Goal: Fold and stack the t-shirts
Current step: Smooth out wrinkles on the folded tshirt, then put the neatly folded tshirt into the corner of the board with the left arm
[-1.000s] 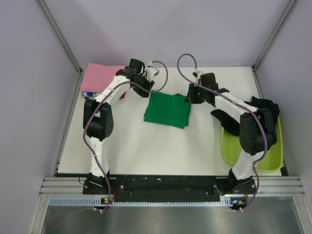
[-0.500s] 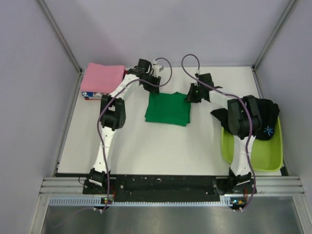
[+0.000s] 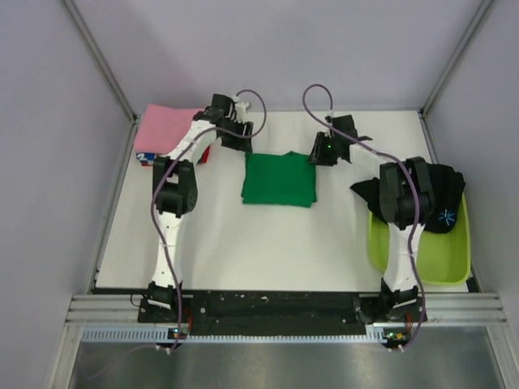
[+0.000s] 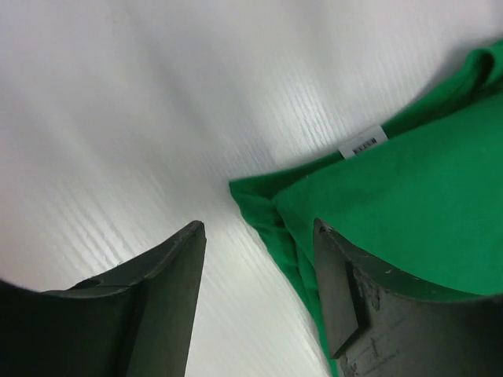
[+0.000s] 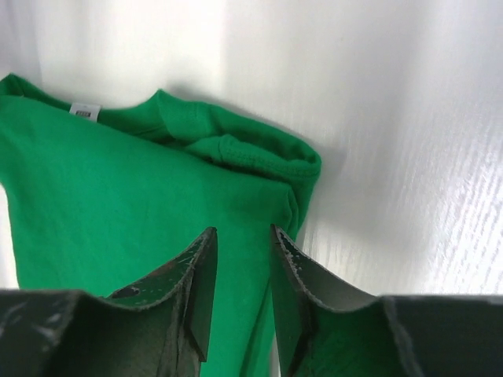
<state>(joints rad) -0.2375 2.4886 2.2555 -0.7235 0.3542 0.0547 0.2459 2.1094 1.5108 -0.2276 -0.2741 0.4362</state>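
Now the green tee (image 3: pixel 279 180) lies folded in the middle of the table (image 3: pixel 243 243), so we think folding is done and next we must grab it and lay it on the pink tee (image 3: pixel 166 130) at the far left. Our left claw (image 4: pixel 258 232) is open by its far left corner, our right claw (image 5: pixel 242 232) is open a little over its far right corner, and both hold nothing. The lime-green tub (image 3: pixel 430 261) on the right holds the black tee (image 3: pixel 442 198).
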